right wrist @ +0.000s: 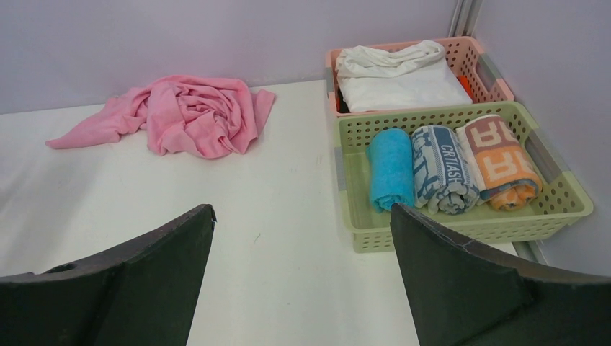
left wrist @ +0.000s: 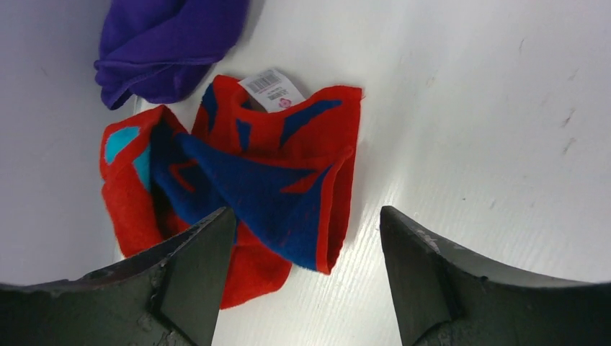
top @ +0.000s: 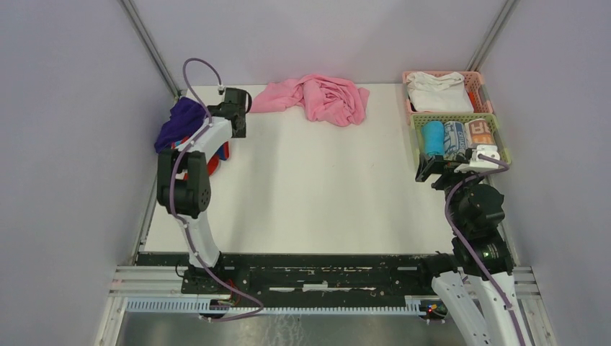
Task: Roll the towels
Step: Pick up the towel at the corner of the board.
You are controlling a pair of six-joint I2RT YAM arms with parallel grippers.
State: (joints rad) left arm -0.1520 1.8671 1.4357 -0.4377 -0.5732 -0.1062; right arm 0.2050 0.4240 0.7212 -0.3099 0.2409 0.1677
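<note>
A crumpled red towel (left wrist: 317,130) with blue patches and a white tag lies on the white table in the left wrist view, with a bunched purple towel (left wrist: 166,50) just beyond it. From above, the purple towel (top: 180,122) and the red towel (top: 214,164) sit at the table's left edge, partly hidden by the left arm. My left gripper (left wrist: 306,210) hangs open over the red towel's near edge, its left finger above the cloth and its right finger above bare table. My right gripper (right wrist: 302,207) stands open over bare table beside the green basket, holding nothing.
A large pink cloth (top: 320,97) lies heaped at the back centre. At the back right a pink basket (top: 475,76) holds a folded white cloth (right wrist: 396,79). In front of it a green basket (right wrist: 461,231) holds three rolled cloths. Walls enclose the table on three sides.
</note>
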